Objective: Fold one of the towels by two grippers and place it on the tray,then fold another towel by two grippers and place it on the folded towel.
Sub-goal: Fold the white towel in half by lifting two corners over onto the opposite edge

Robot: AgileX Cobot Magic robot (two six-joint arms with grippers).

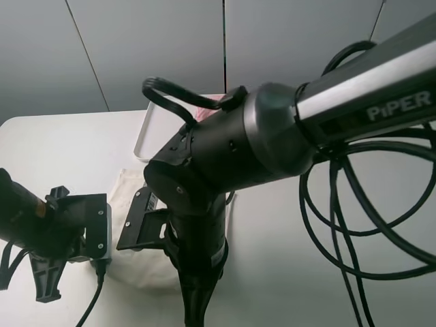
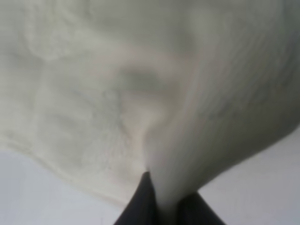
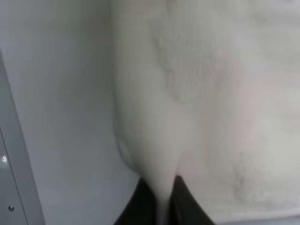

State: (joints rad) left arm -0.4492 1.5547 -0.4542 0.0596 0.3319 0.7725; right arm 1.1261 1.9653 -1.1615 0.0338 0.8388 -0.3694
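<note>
A cream towel (image 1: 131, 199) lies on the white table, partly hidden behind the big black right arm (image 1: 272, 136). In the left wrist view my left gripper (image 2: 168, 188) is shut on a raised fold of the cream towel (image 2: 140, 93). The right gripper (image 3: 159, 182) is likewise shut, pinching an edge of the cream towel (image 3: 211, 93) between its black fingers. The white tray (image 1: 145, 136) sits behind the towel, mostly covered by the arm. A bit of pink (image 1: 204, 112) shows on the tray; I cannot tell what it is.
The right arm marked PiPER and its black cables (image 1: 354, 225) fill the middle and right of the high view. The left arm (image 1: 27, 221) reaches in from the lower left. The grey wall (image 1: 136, 48) rises behind the table (image 1: 54, 146).
</note>
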